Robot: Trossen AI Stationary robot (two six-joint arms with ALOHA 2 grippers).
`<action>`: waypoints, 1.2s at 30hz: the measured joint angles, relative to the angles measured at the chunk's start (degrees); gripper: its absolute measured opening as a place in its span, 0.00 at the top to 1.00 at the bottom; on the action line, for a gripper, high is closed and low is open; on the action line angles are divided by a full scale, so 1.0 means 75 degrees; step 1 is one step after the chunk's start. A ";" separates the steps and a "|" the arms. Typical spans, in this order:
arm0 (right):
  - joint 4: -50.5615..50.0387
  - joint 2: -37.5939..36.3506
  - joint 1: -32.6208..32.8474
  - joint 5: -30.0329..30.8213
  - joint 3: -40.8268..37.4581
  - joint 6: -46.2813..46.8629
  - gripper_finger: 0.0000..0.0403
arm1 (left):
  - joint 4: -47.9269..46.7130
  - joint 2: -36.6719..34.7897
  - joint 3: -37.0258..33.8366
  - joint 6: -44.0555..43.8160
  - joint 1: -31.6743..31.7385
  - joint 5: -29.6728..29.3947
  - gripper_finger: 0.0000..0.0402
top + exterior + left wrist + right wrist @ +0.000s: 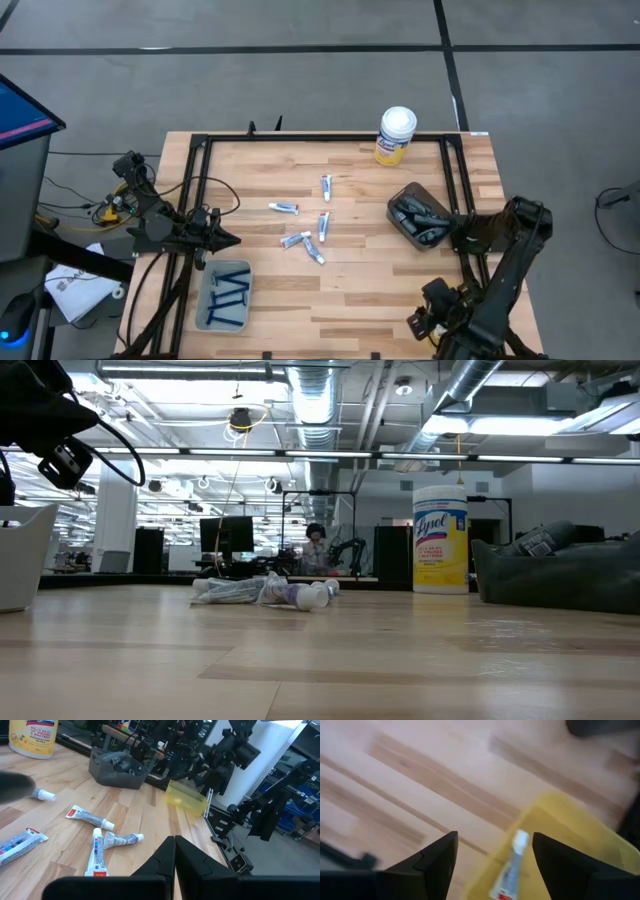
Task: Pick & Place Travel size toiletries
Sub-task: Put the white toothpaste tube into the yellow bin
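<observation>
The pale wooden plank tabletop [350, 280] has open planks along its 6 o'clock edge and bare wood between its things. The right arm's gripper [490, 857] hangs over a translucent yellow plastic tray [580, 835] by the 3 o'clock edge, fingers spread wide; a small white tube with blue print [509, 867] lies in that tray directly between and below them, touching neither. The left arm's gripper [174, 855] waits near the 9 o'clock edge, fingers pressed together and empty. At 12 o'clock stands a yellow canister with a white lid [396, 135]; at 3 o'clock a dark tray of grey oval containers [418, 216]; at 7 o'clock a grey tray of thin dark-blue razors [226, 294]. Five more white tubes [310, 222] lie scattered at centre, well apart from both grippers.
</observation>
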 joint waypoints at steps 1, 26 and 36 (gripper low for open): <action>0.0000 -0.0117 0.0000 0.0258 0.0000 0.0000 0.38 | 0.0008 0.0000 0.0000 0.0002 -0.0002 0.0002 1.00; 0.4885 -0.0954 -0.4036 0.2155 -0.0017 -0.7965 0.38 | 0.0040 0.0000 0.0003 0.0003 0.0000 0.0003 1.00; 0.6790 -0.0954 -0.6456 0.0944 -0.0023 -0.9918 0.38 | 0.0040 0.0000 0.0003 0.0001 -0.0001 0.0003 1.00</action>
